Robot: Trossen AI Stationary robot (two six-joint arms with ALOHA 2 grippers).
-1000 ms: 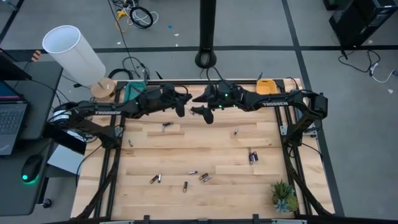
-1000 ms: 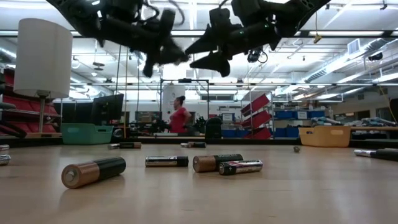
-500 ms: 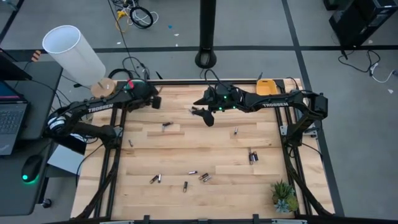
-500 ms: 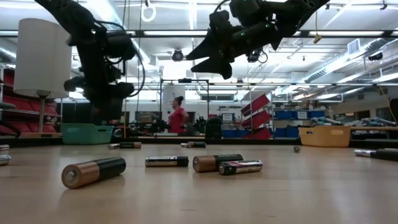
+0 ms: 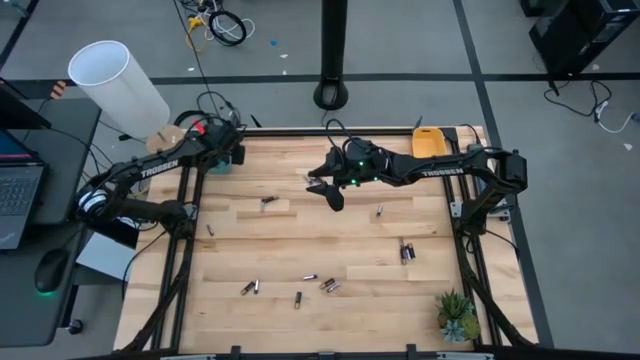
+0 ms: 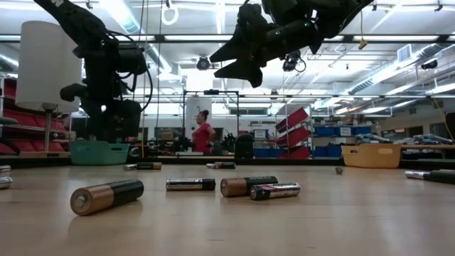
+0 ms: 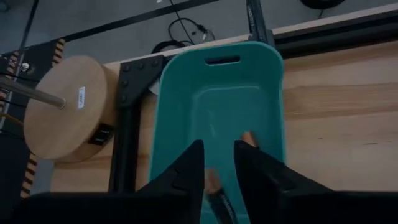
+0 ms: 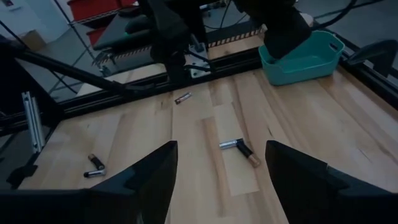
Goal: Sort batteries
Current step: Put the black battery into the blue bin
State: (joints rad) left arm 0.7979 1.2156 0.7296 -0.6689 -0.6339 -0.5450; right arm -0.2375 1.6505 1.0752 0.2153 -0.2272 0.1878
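Small copper-and-dark batteries lie scattered on the wooden table: one (image 5: 267,201) far left of centre, one (image 5: 379,210), a pair (image 5: 406,250) at the right, and several (image 5: 328,285) near the front edge. My left gripper (image 7: 217,163) hangs over the teal tray (image 7: 217,93) at the far-left corner, fingers a narrow gap apart with a battery (image 7: 214,182) showing between them. A copper end (image 7: 249,138) shows beside it in the tray. My right gripper (image 8: 221,180) is open, high over the table's far middle (image 5: 328,190). My left gripper comes from above, pointing down into the teal tray. It has let go of a battery between its two fingers (image 7: 189,171); only the copper end (image 7: 212,178) and some dark body show in the gap. The battery is released into the tray.
An orange tray (image 5: 428,140) sits at the far right edge. A lamp with a wooden base (image 5: 165,143) stands by the teal tray. A small plant (image 5: 457,315) occupies the near-right corner. A person (image 6: 205,134) stands far off in the room.
My left gripper has swung from the table's far middle, close to my right gripper, toward the far-left corner and now hangs over the teal tray. My right gripper has stayed over the far middle.
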